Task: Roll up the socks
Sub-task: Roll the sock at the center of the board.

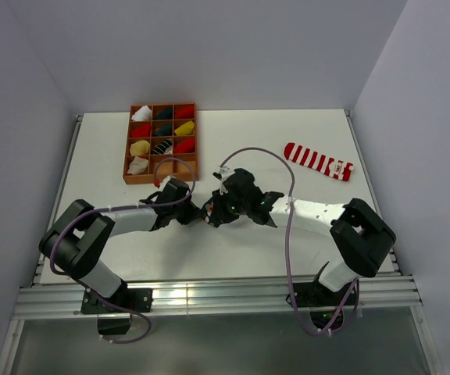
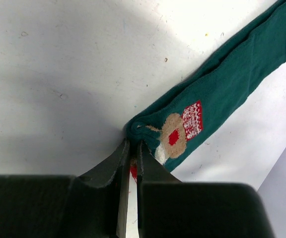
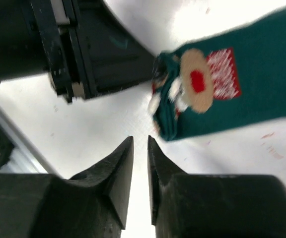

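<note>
A dark green sock (image 2: 227, 89) with a beige, red and white figure lies flat on the white table. My left gripper (image 2: 133, 145) is shut on its bunched end, and a bit of red shows between the fingers. The same sock (image 3: 262, 94) appears in the right wrist view, with the left gripper (image 3: 103, 49) at its end. My right gripper (image 3: 140, 141) hovers just short of that end, its jaws a narrow gap apart with only table between them. From above, both grippers (image 1: 207, 212) meet at mid-table and hide most of the green sock. A red-and-white striped sock (image 1: 319, 161) lies flat at the back right.
A brown wooden box (image 1: 128, 148) with a grid of compartments stands at the back left. It holds rolled bundles in red, yellow, white and dark colours. Cables loop over both arms. Grey walls close in the table on three sides.
</note>
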You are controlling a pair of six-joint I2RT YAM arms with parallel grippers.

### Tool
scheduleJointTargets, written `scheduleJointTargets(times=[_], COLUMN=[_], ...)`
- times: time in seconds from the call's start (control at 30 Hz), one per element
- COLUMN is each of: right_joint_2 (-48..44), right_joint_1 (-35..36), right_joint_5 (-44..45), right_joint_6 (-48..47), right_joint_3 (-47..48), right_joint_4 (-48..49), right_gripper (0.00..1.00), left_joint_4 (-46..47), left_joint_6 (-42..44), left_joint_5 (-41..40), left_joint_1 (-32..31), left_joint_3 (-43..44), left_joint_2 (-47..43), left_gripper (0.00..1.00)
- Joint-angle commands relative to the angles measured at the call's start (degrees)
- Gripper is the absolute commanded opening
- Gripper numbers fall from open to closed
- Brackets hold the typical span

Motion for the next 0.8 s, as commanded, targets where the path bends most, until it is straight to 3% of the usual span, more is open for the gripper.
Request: scheduleJointTargets(times=[0.0, 0.1, 0.2, 0.5, 0.77], right_joint_2=[-0.3, 0.1, 0.1, 3.9, 8.1], right_joint_1=[2.2, 6.7, 9.7, 12.9, 13.3], right_joint_5=[6.9, 16.1, 20.1, 22.8, 24.9], right_joint_6=[-5.0, -9.9, -12.7, -14.7, -15.5], right_joint_3=[-0.4, 0.0, -0.2, -0.3, 0.0], right_joint_4=[5.8, 5.5, 6.5, 7.4, 7.4], right_gripper=[0.27, 0.33, 0.33, 0.20, 0.17], left_joint_4=[-10.8, -11.0, -11.3, -11.7, -12.4], left_joint_6=[3.4, 3.9, 4.2, 4.8, 5.1], left_joint_5=[-4.9, -5.0, -4.9, -4.5, -4.7], left_joint_1=[0.2, 0.2, 0.2, 0.2, 0.2], left_joint_3=[-0.8, -0.3, -0.1, 0.5, 0.6], left_joint_2=[3.3, 3.2, 3.3, 4.0, 3.8], left_gripper=[0.09, 0.09, 0.09, 0.09, 0.09])
